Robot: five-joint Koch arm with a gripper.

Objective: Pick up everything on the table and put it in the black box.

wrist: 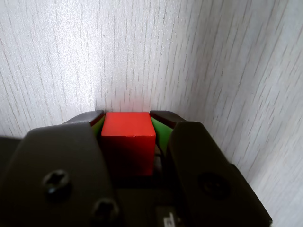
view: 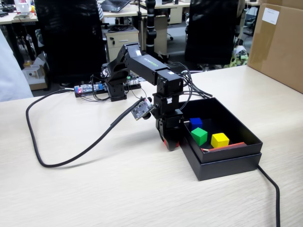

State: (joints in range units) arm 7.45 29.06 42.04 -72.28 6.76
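Observation:
My gripper points straight down at the pale wood-grain table, just left of the black box. In the wrist view the gripper is shut on the red cube, with a green-lined pad pressed against each side and the cube down at the tabletop. In the fixed view only a sliver of the red cube shows at the jaw tips. Inside the box lie the blue cube, the green cube and the yellow cube.
A thin red-orange stick leans along the box's near wall. A brown carton stands at the back right. A black cable loops across the table's left half, and another cable trails off the box's near right corner.

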